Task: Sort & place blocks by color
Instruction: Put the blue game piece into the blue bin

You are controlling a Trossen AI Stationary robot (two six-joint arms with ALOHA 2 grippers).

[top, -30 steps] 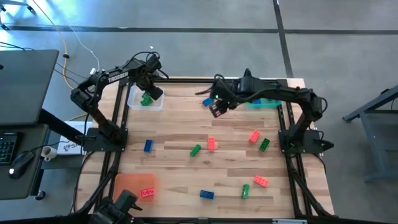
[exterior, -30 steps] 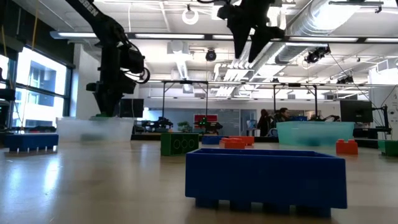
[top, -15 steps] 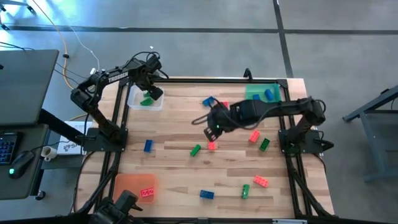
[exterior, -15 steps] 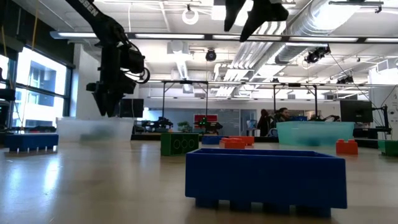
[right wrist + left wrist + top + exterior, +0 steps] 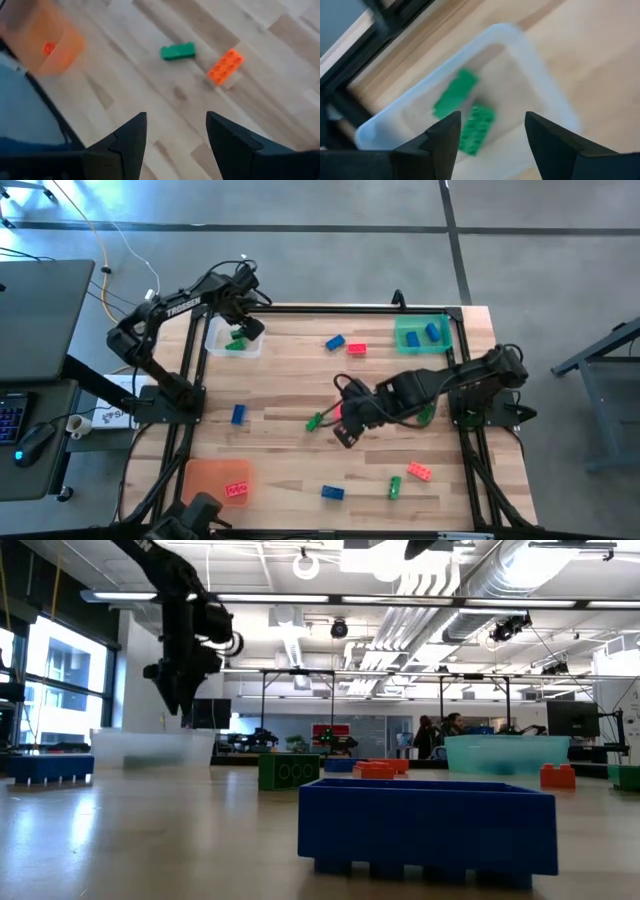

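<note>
My left gripper [image 5: 246, 330] [image 5: 492, 135] hangs open above the clear tray [image 5: 222, 345] at the table's far left. Two green blocks [image 5: 455, 92] [image 5: 476, 127] lie flat in that tray, below the fingers and apart from them. My right gripper [image 5: 345, 434] [image 5: 176, 135] is open and empty over the middle of the table. It slants down toward a green block [image 5: 177, 51] [image 5: 315, 421] and a red block [image 5: 226, 66], both flat on the wood. In the low view my left gripper [image 5: 180, 700] shows just above the clear tray [image 5: 150, 748].
A green tray [image 5: 403, 340] at the far right holds two blue blocks. An orange tray [image 5: 205, 472] at the near left holds a red block [image 5: 237, 491]. Loose blocks lie about: blue [image 5: 238, 414] [image 5: 335, 342] [image 5: 332, 492], red [image 5: 357, 349] [image 5: 419, 471], green [image 5: 395, 487] [image 5: 425, 412].
My left gripper has risen out of the clear tray and let go of a green block, which now lies in the tray. My right gripper has swung from the far edge beside the green tray toward the near edge, to the middle of the table, and stayed open.
</note>
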